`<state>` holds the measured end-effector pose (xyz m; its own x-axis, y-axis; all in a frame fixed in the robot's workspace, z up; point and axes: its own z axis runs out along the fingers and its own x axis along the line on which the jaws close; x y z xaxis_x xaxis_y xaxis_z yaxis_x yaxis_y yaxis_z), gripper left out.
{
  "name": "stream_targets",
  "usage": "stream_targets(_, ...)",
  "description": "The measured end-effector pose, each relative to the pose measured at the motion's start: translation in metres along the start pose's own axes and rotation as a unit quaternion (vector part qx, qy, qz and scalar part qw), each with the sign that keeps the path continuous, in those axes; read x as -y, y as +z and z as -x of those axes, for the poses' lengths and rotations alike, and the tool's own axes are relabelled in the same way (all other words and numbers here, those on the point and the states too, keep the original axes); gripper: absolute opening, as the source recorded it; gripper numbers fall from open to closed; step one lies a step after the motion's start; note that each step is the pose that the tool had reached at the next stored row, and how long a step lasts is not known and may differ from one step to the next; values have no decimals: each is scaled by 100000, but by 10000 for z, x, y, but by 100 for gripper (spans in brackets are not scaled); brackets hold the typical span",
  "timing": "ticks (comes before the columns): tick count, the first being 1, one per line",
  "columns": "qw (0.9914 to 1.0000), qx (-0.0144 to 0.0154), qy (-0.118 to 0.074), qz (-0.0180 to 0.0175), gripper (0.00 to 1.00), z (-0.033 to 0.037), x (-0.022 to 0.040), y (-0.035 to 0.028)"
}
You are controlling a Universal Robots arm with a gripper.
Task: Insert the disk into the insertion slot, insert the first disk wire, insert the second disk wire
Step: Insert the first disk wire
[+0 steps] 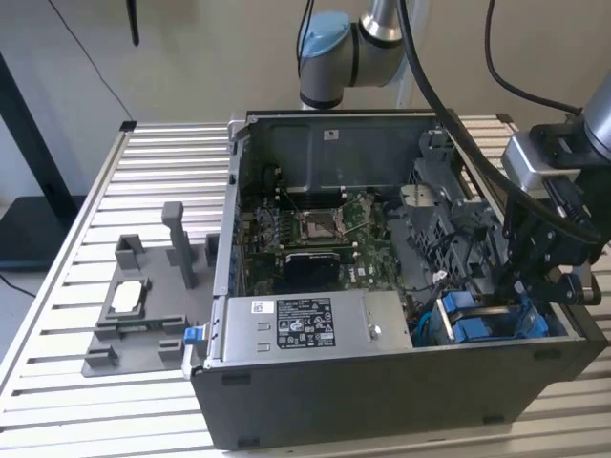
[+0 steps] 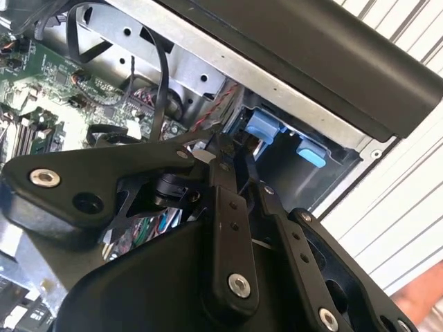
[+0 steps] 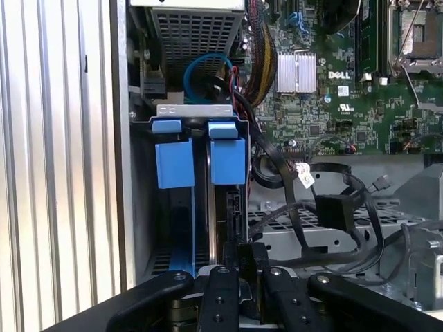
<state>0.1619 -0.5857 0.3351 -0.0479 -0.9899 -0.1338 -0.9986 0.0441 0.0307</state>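
**A:** Where is the disk [image 3: 228,207]?

**B:** In the insertion slot [image 3: 194,111], as far as I can judge. That is the grey cage low in the frame on the exterior view's right, inside the case [image 1: 382,401]. In the first wrist view its blue carrier tab [image 3: 227,160] stands just beside a second blue tab [image 3: 173,164]. The dark connector edge faces the claw [image 3: 246,266].

**A:** And the claw?

**B:** Narrow. The jaws stand close together near that connector edge, and I see a black cable plug pinched between them. I cannot tell whether they touch the disk.

**A:** What could go wrong from here?

**B:** The wires, I think. Another black plug [image 3: 332,207] and a white-tagged lead [image 3: 304,176] lie loose over the grey metal beside the cage, with their loops crossing. A claw reaching for one could drag the other or catch a loop on its linkage.

**A:** Anything else?

**B:** The cage sits tight against the case wall, so there is little room to approach. A plug brought in tilted could jam on the connector instead of seating. If the disk is not fully home, a push on a plug could skew it. The motherboard [image 3: 325,104] is also near, so a slip could scrape it.
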Motion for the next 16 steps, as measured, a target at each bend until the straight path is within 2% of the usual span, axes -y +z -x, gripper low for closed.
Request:
stream_targets(4,100000,-73,-57,1,19,-6,1,47)
stream_targets(13,100000,71,-69,20,20,-8,1,63)
stream_targets(14,100000,41,-69,15,27,-7,1,55)
stream_targets(16,100000,21,-43,37,27,3,-1,-15)
